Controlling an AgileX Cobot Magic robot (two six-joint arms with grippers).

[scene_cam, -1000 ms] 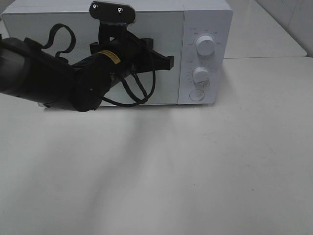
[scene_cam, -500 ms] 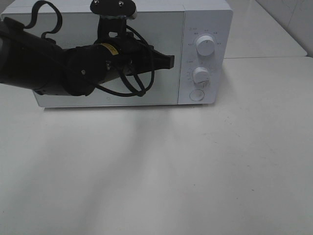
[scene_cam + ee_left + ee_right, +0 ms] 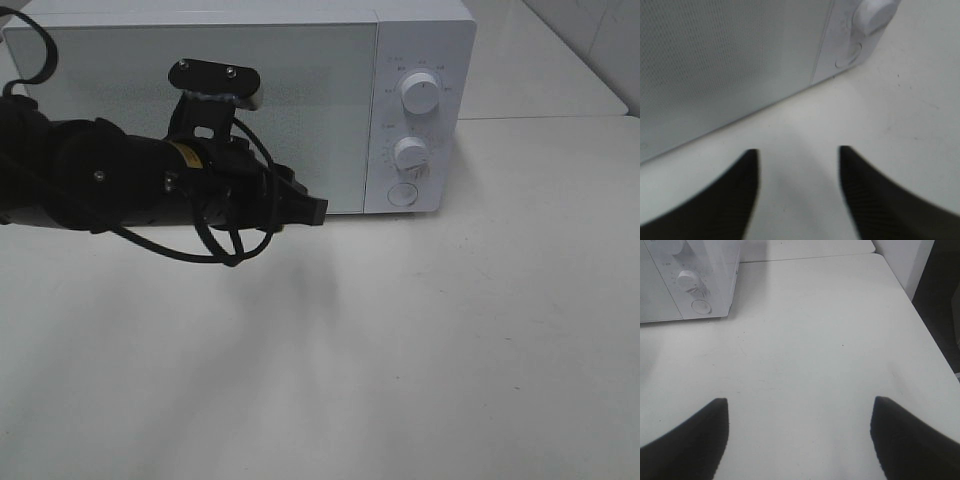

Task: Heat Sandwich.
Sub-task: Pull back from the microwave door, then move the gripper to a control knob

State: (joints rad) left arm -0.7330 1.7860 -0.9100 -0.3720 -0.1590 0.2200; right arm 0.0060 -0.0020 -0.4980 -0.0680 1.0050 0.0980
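The sandwich is out of view in every frame. A white microwave (image 3: 300, 60) stands at the back of the table with its door (image 3: 290, 110) shut. My left gripper (image 3: 315, 210) hangs low in front of the door's bottom edge, pointing right toward the control panel. In the left wrist view the left gripper (image 3: 799, 152) is open, its dark fingers (image 3: 747, 170) apart with only bare tabletop between them. My right gripper (image 3: 800, 402) is open too, over the white table to the right of the microwave (image 3: 685, 280), holding nothing.
The microwave's panel carries two white knobs (image 3: 420, 92) (image 3: 411, 153) and a round button (image 3: 402, 194). The white table (image 3: 400, 350) stretches in front. Its right edge (image 3: 935, 345) drops to a dark floor. A second table surface (image 3: 540, 60) lies behind.
My left arm has dropped from the upper part of the microwave door to just above the table and pulled back leftward. Its jaws have gone from shut to open.
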